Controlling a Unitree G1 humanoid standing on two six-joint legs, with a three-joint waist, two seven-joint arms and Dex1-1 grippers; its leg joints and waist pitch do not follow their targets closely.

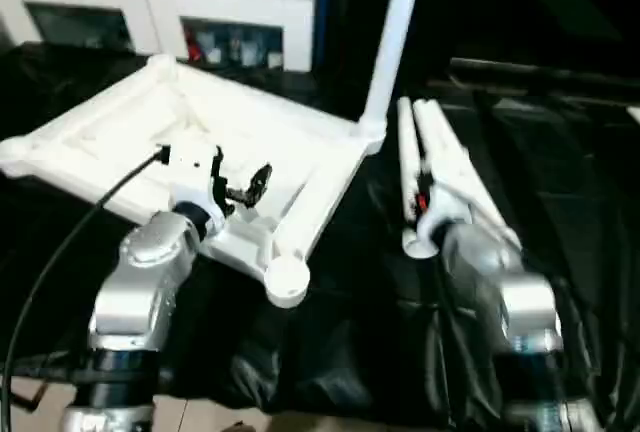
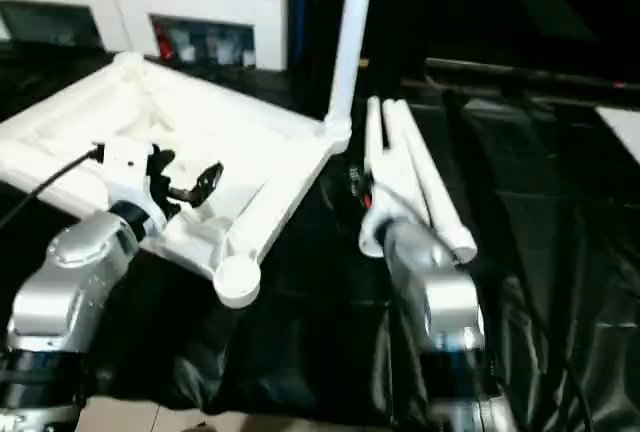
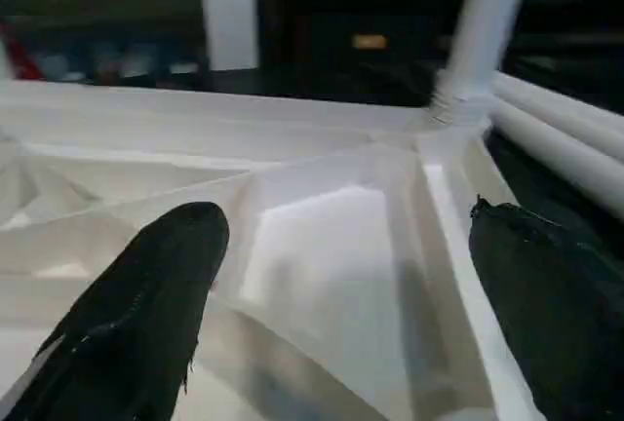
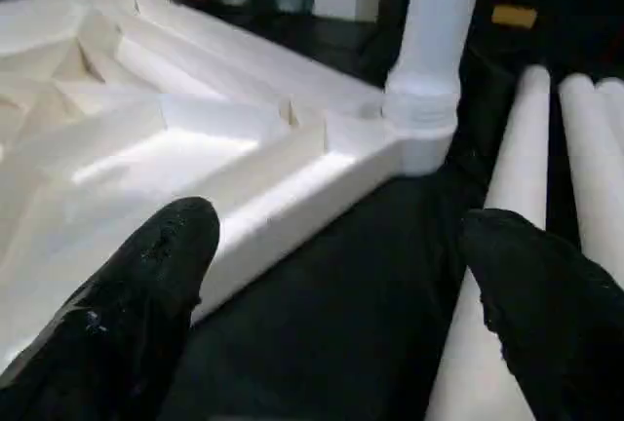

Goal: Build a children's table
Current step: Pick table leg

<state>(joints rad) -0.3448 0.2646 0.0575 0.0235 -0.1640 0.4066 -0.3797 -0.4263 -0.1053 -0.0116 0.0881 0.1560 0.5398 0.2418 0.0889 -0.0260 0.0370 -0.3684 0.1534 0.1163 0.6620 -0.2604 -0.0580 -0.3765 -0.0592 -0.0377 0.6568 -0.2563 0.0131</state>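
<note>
Tabletop (image 1: 190, 142) lies upside down on black-covered work table (image 1: 560, 172), ribbed underside up, toward robot's left. One leg (image 1: 393, 32) already stands upright in far corner socket on the right side; the near corner socket (image 1: 286, 280) is bare, sits at table's front edge. Loose legs (image 1: 440, 177) lie together flat on black cover, just beside tabletop's right edge, running front-to-back.

L gripper (image 3: 341, 304): over tabletop underside, near its front half; fingers (image 3: 136, 314) spread wide apart, nothing between them, ribs visible through the gap. Black cable runs from L wrist down toward picture's lower left.

R gripper (image 4: 341, 304): fingers (image 4: 136, 294) also spread wide, holding nothing. One finger hangs over tabletop's right rim, the other over a loose leg; black cover shows in the gap. R forearm (image 1: 500, 292) reaches over near ends of loose legs.

White cabinet (image 1: 150, 2) w/ dark openings behind the work table, far left.
</note>
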